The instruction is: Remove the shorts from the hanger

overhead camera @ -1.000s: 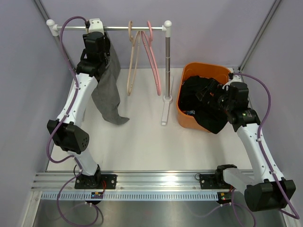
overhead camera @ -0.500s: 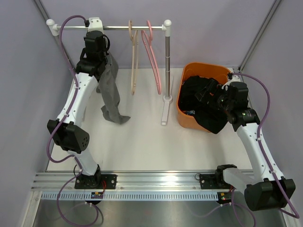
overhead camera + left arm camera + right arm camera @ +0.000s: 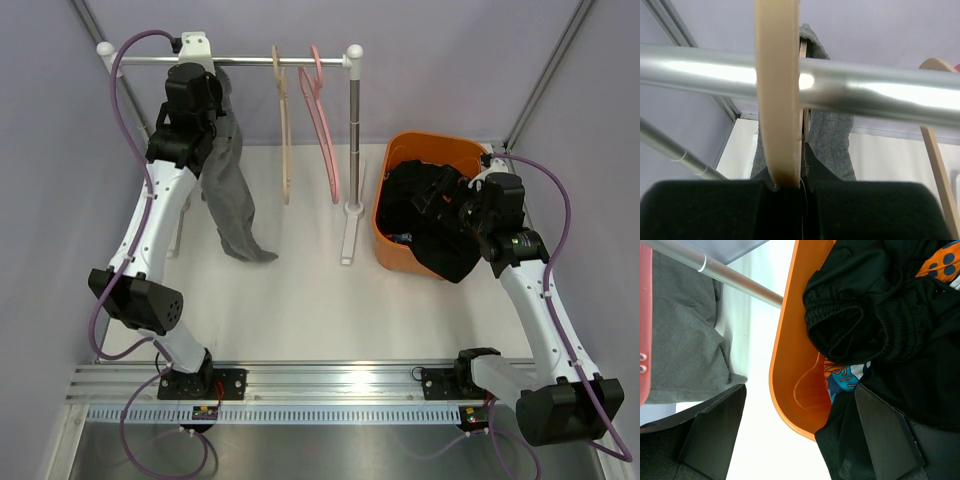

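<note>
The grey shorts point(image 3: 232, 190) hang from a beige hanger point(image 3: 777, 100) on the metal rail point(image 3: 250, 59), and their lower end trails on the table. My left gripper point(image 3: 200, 92) is up at the rail, shut on that hanger point(image 3: 790, 186), with the grey fabric point(image 3: 832, 137) just behind it. Black shorts point(image 3: 432, 218) fill the orange basket point(image 3: 430, 142) and spill over its near rim. Printed shorts point(image 3: 841, 381) peek out beneath them. My right gripper point(image 3: 448, 196) hovers open over the basket and holds nothing.
A bare beige hanger point(image 3: 285, 130) and a bare pink hanger point(image 3: 322, 120) hang further right on the rail. The rack's upright post point(image 3: 354, 130) and its foot point(image 3: 347, 240) stand between the shorts and the basket. Purple walls close in on both sides.
My left gripper went from part open to shut on the hanger and shifted up and left. The grey shorts drew into a narrower bunch. The right arm has stayed put.
</note>
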Controlling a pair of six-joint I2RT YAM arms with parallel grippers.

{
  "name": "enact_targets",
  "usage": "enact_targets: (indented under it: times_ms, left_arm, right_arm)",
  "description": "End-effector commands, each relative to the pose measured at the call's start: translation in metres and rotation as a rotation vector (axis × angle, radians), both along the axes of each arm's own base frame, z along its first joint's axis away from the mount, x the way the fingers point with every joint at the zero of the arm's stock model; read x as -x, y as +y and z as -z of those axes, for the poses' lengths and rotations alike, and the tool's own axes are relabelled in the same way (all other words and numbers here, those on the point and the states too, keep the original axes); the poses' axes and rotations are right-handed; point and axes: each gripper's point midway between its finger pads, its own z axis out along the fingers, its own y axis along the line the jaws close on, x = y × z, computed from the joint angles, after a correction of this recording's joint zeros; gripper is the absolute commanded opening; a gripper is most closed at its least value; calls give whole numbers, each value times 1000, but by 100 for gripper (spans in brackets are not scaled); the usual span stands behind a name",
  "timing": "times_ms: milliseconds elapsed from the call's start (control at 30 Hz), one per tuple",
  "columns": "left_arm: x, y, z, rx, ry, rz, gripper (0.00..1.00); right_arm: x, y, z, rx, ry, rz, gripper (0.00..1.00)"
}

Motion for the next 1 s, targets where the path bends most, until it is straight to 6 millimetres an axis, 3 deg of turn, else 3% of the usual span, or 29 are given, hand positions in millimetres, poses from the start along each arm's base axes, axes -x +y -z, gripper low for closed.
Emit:
enact_targets:
  times_ms: [0,233,333,533,667,767,800,833,967]
  left_arm:
    - [37,4,-84,44,-209,32,0]
    - [61,4,-73,108,-168,46,0]
    - [69,1,-59,127,-119,60,0]
    - [88,-15,-12,188,32,118,0]
    - [116,-31,23,171,146,169,0]
    - [143,-43,48,131,226,185,0]
    - [155,-43,47,127,223,194,0]
    - [163,-45,67,120,268,198,0]
    - [202,-64,95,156,315,293,0]
  right_arm:
    - [-4,2,-12,-6,-51,-14,99]
    - [-3,2,-14,-6,-56,-19,99]
    - [-2,2,-14,-8,-56,-20,99]
    - [-1,3,-15,-5,-58,-25,99]
    - [3,2,-15,-3,-59,-24,99]
    - [5,3,-15,-7,-60,-27,100]
    - [7,3,-15,-8,-55,-30,99]
    - [9,5,-15,-12,-54,-45,100]
    - [19,8,-19,-21,-58,-70,99]
